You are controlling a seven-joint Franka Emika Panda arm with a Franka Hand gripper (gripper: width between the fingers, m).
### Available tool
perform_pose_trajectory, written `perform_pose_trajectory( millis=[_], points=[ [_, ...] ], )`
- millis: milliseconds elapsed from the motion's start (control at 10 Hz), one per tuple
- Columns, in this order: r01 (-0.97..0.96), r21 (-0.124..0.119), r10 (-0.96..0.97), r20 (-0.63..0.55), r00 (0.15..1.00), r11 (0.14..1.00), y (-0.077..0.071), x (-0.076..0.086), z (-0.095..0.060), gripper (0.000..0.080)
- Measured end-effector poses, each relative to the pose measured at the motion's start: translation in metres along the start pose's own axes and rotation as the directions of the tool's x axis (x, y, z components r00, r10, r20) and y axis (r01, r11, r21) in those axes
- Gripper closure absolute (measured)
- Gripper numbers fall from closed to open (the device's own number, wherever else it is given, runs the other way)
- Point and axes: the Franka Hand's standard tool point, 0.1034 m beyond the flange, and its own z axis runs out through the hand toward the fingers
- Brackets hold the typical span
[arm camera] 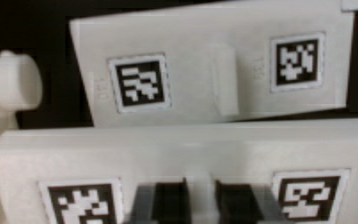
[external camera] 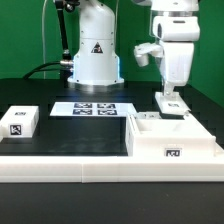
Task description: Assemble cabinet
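The cabinet (external camera: 170, 145), a large white box with a tag on its front, stands at the front of the exterior view's right. My gripper (external camera: 172, 92) hangs just behind it, fingers down on a white tagged panel (external camera: 172, 104). In the wrist view my gripper (arm camera: 197, 200) has its jaws closed on the raised rib in the middle of that panel (arm camera: 140, 160), with a tag on either side. Beyond it lies another white face with two tags (arm camera: 202, 70), and a round white knob (arm camera: 7, 85) sits beside it.
A small white tagged block (external camera: 20, 122) sits at the exterior view's left on the black mat. The marker board (external camera: 92, 108) lies in the middle, in front of the robot base (external camera: 95, 55). A white ledge (external camera: 60, 162) runs along the front.
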Motion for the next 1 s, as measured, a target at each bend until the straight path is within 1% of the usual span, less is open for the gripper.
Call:
perform_pose_trajectory(
  millis=[300,400,600,800,1000],
  points=[
    [-0.016,0.003,0.016,0.000,1.000,1.000,-0.001,0.000,0.001,0.0731],
    [-0.016,0.001,0.016,-0.001,1.000,1.000,0.001,0.000,0.001,0.0731],
    [-0.020,-0.011,0.020,-0.008,1.000,1.000,0.011,0.000,-0.002,0.0731],
    [-0.031,-0.011,0.031,-0.009,0.999,0.999,0.013,-0.004,-0.002,0.0731],
    [-0.032,-0.010,0.032,-0.009,0.999,0.999,0.013,-0.004,-0.001,0.0731]
  ],
)
